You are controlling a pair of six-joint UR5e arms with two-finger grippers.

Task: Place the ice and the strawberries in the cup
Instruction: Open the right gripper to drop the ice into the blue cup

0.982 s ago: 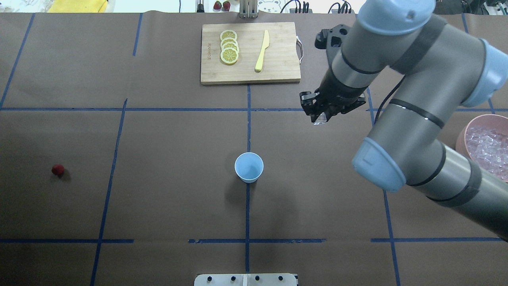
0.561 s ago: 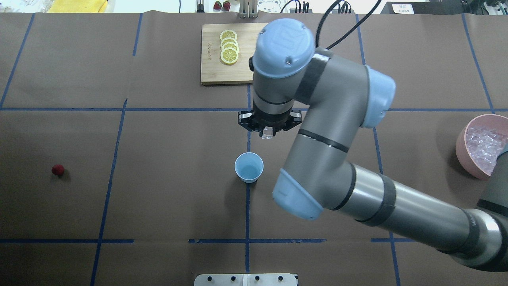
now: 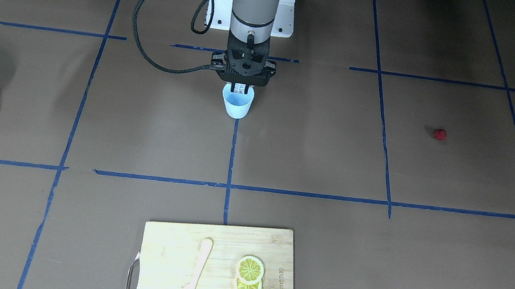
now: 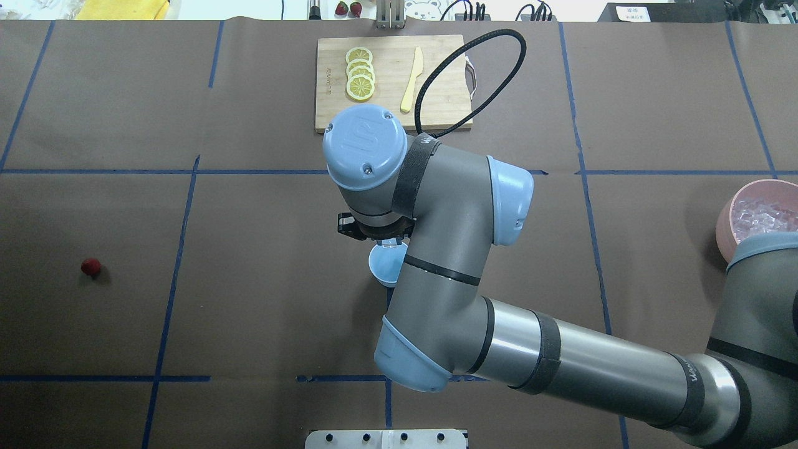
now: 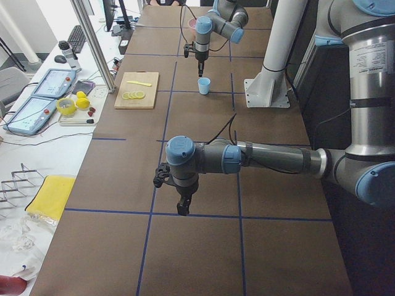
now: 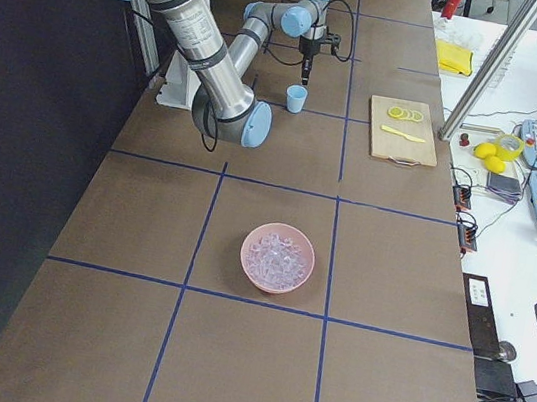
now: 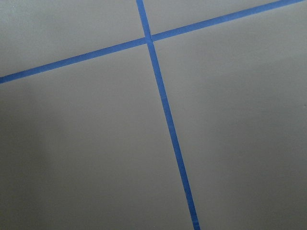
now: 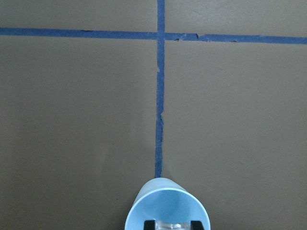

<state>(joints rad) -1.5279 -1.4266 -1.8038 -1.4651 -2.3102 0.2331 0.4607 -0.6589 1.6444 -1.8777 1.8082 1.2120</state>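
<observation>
Right tool hovers right over the cup in the middle of the desk, pinched on one ice cube. This is the drop step, I'd say: next it needs to spread and let go squarely inside. Strawberry sits well off to the left; left tool hangs over bare desk, grip impossible to tell.

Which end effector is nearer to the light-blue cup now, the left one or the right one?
Right. The right end effector hangs just above the cup, holding an ice cube; the left end effector is far off on the robot's left side.
</observation>
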